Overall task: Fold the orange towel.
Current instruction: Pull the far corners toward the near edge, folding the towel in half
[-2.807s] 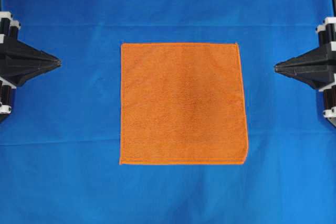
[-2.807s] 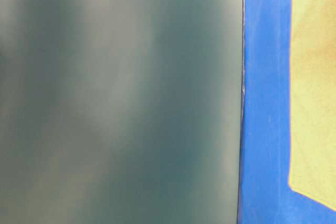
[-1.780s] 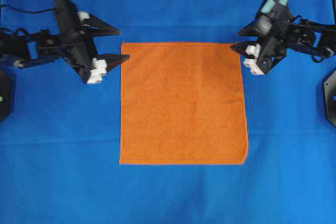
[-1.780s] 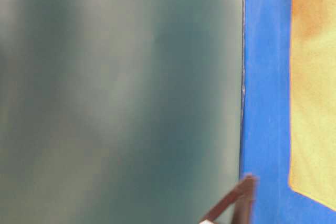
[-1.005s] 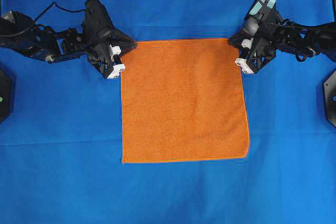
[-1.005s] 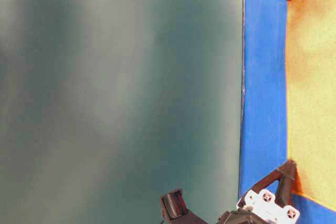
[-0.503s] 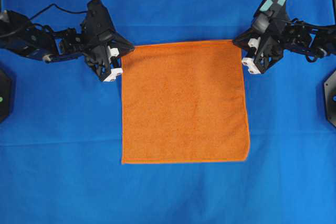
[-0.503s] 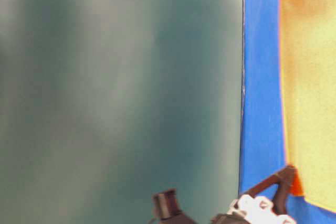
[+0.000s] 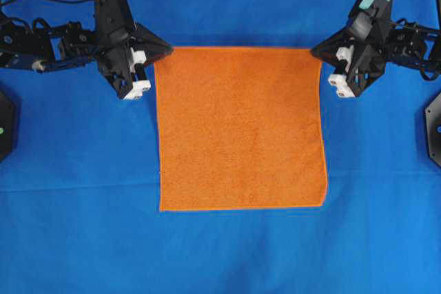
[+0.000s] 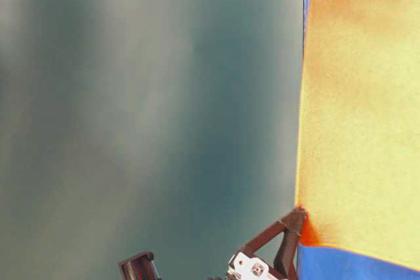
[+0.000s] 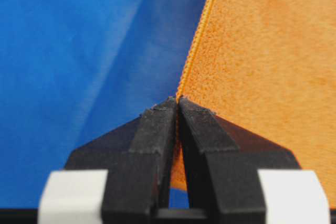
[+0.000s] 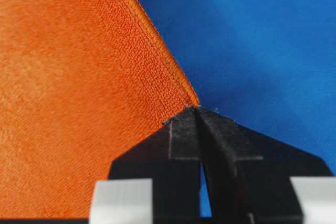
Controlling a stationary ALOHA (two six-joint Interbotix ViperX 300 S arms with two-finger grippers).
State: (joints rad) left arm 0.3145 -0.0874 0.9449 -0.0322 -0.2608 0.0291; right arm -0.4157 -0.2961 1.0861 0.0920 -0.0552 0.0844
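Left tool clamped on towel far-left corner, right tool clamped on far-right corner; far edge lifted off blue desk.

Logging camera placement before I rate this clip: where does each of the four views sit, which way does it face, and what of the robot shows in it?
Overhead exterior: above, looking straight down on the orange towel and blue cloth; both arms visible, left gripper and right gripper at the far corners.
Table-level exterior: low, turned sideways, mostly blurred grey; gripper parts at top and bottom edges.
Left wrist: looks along its shut jaws at a towel corner.
Right wrist: likewise, opposite corner.
Shared: the towel appears in all four.
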